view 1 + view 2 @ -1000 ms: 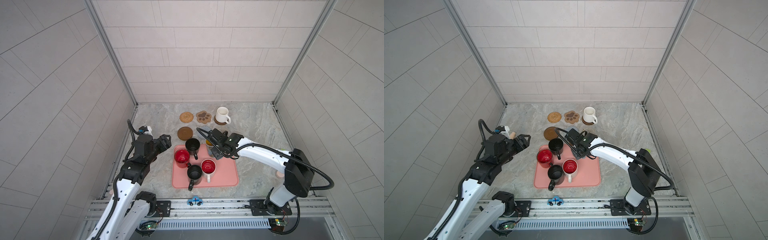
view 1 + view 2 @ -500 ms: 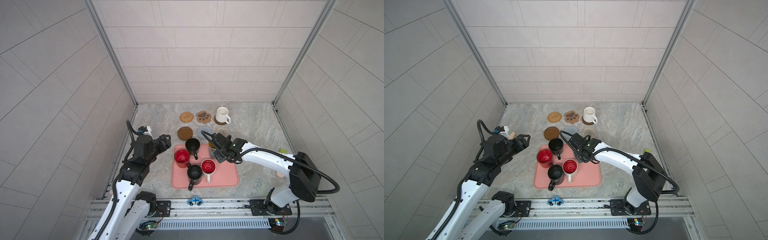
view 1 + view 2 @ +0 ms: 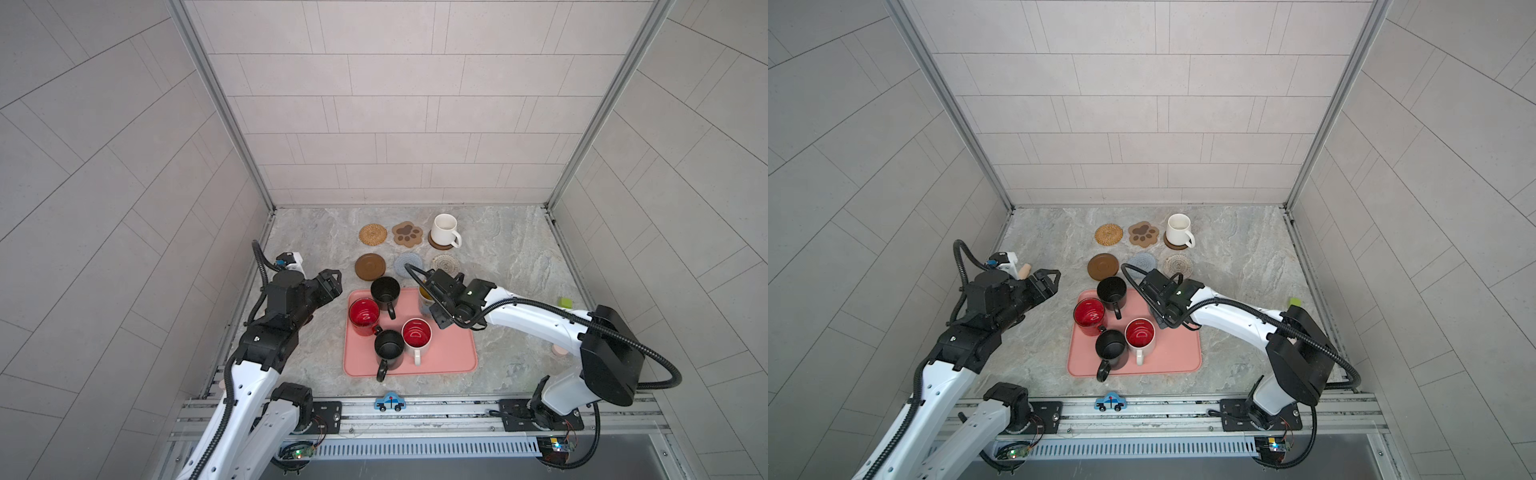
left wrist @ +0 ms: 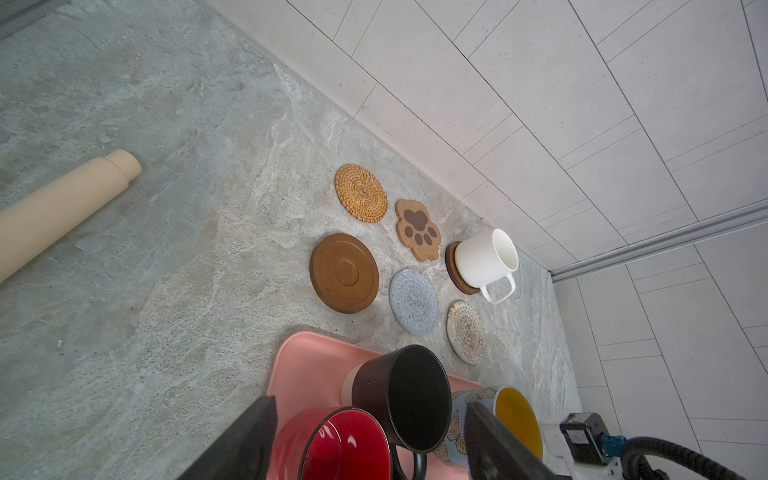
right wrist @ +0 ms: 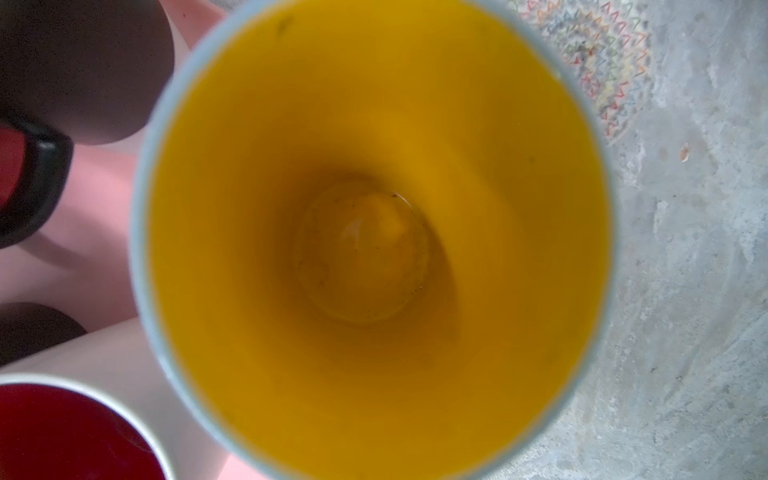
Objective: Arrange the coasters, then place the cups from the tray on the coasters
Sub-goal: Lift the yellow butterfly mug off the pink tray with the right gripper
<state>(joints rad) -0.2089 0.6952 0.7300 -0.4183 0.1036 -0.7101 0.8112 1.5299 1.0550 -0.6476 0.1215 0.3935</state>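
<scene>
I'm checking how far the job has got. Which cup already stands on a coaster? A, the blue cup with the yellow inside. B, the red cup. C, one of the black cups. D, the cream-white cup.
D: the cream-white cup stands on a dark brown coaster at the back, the only coaster with a cup on it.

grey marble-pattern tabletop [image 3: 498, 257]. directly on it:
rear row: rattan coaster [image 3: 372, 234], paw coaster [image 3: 407, 234], dark wooden coaster [image 4: 451, 268].
next row: brown wooden coaster [image 3: 370, 266], grey-blue coaster [image 3: 409, 264], cream coaster [image 3: 444, 263].
front: pink tray [image 3: 453, 365].
left side: beige cylinder [image 4: 58, 208].
right side: green block [image 3: 564, 302].
</scene>
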